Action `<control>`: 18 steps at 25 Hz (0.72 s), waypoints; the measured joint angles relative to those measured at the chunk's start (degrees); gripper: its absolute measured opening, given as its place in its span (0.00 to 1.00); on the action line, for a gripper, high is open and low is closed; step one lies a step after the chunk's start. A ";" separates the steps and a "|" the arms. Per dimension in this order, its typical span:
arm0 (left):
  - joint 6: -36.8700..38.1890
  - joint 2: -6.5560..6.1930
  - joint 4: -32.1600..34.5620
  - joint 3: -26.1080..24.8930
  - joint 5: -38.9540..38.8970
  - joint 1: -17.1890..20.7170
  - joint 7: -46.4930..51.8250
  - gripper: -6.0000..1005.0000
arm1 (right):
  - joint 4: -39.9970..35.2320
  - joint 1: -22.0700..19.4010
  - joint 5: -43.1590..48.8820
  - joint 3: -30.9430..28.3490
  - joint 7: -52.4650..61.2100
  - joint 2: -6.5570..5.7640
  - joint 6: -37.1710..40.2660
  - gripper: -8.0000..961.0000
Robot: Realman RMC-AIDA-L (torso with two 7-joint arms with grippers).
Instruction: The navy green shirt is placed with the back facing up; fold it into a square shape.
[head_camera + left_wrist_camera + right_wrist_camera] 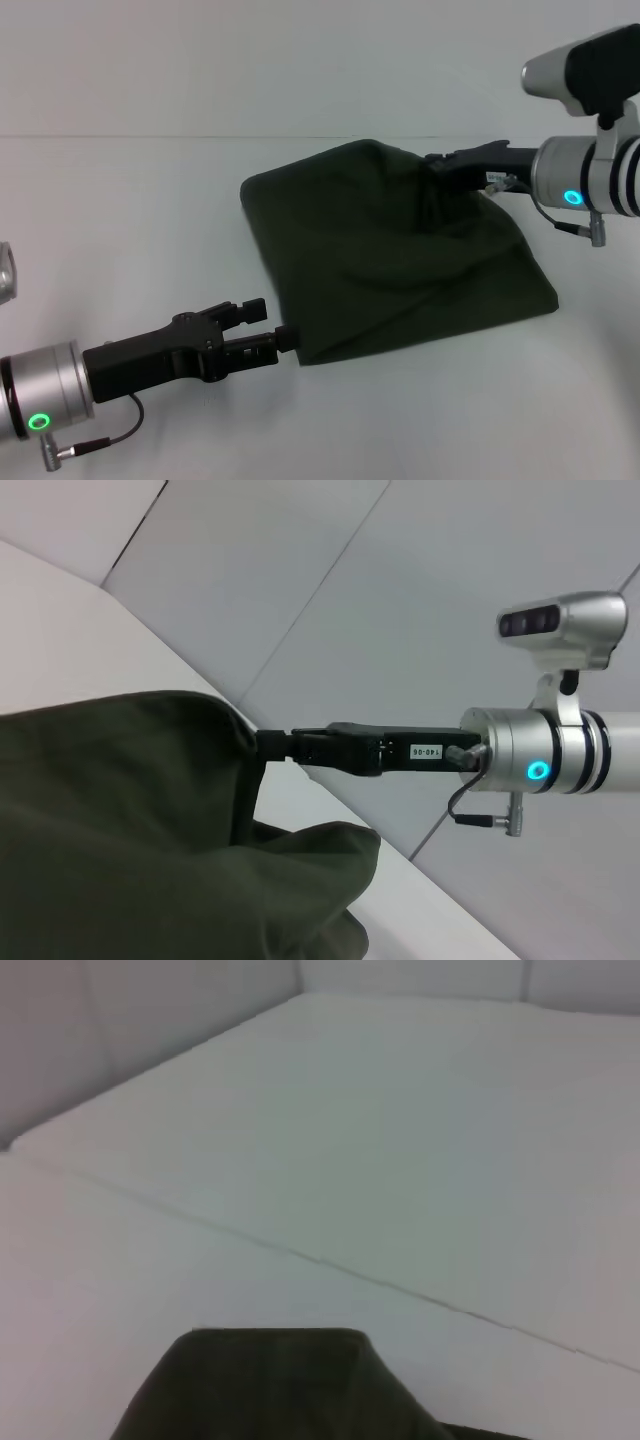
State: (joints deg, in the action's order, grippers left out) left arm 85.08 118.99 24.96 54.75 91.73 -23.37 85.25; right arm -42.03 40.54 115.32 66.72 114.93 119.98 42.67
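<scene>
The navy green shirt [390,250] lies folded into a rough four-sided shape on the white table, plain side up. My right gripper [440,166] is at its far right edge, shut on a pinch of cloth that rises into a small peak. The left wrist view shows the same grip, with the right gripper [268,745] biting into the shirt [120,820] fold. My left gripper [272,324] is at the shirt's near left corner. Its fingers stand apart, the lower fingertip [286,337] above the cloth edge. In the right wrist view only a dark hump of the shirt [280,1385] shows.
The white table [150,200] spreads bare around the shirt, with a seam line running across its far part. Pale wall panels [330,600] stand behind the table.
</scene>
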 joint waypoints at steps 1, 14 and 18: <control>0.00 0.00 0.00 0.00 0.01 -0.01 0.00 0.93 | 0.68 -0.02 -0.79 -0.83 0.00 -0.04 -0.13 0.05; 0.57 0.09 0.00 0.99 1.28 -0.41 0.24 0.93 | 3.98 -1.30 -6.53 -10.76 -0.33 -0.20 -0.71 0.04; 1.18 0.08 0.01 0.99 2.59 -0.53 0.46 0.93 | 4.01 -1.37 -6.66 -12.01 -0.17 -0.24 -0.31 0.04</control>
State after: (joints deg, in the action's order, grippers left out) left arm 86.26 119.07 24.97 55.74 94.33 -23.90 85.72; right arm -38.02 39.17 108.66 54.71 114.76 119.75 42.36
